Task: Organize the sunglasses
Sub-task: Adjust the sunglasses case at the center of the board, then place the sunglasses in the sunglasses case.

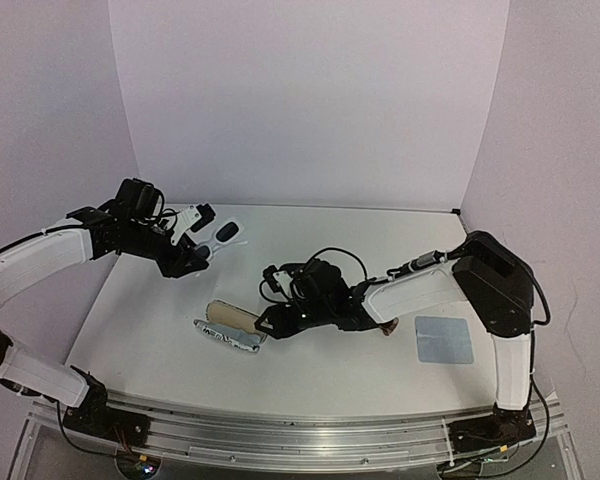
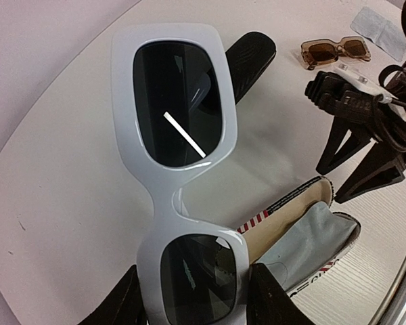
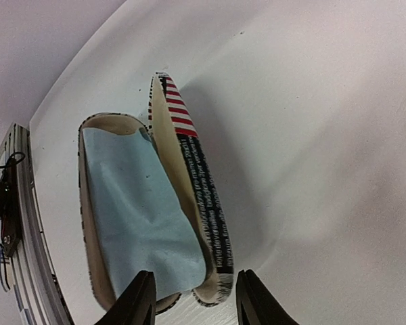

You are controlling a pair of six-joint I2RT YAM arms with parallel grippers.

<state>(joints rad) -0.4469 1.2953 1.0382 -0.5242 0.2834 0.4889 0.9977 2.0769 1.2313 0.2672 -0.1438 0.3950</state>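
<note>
The white-framed sunglasses [image 2: 176,169] with dark lenses hang in my left gripper [image 2: 193,301], whose fingers [image 2: 271,298] pinch the sides of one lens. In the top view that gripper [image 1: 198,257] holds them [image 1: 227,234] above the table at back left. The brown sunglasses [image 2: 335,51] lie on the table, far from both grippers, partly hidden by my right arm in the top view [image 1: 388,328]. My right gripper [image 3: 193,298] is open and straddles the near end of the open striped case [image 3: 189,196], in the top view [image 1: 268,322] at the case's right end.
The striped case [image 1: 230,325] lies open with a light-blue cloth [image 3: 135,210] inside. A second light-blue cloth [image 1: 444,338] lies front right. A black case [image 2: 247,57] shows behind the white sunglasses. The metal rail [image 1: 280,430] runs along the table's near edge.
</note>
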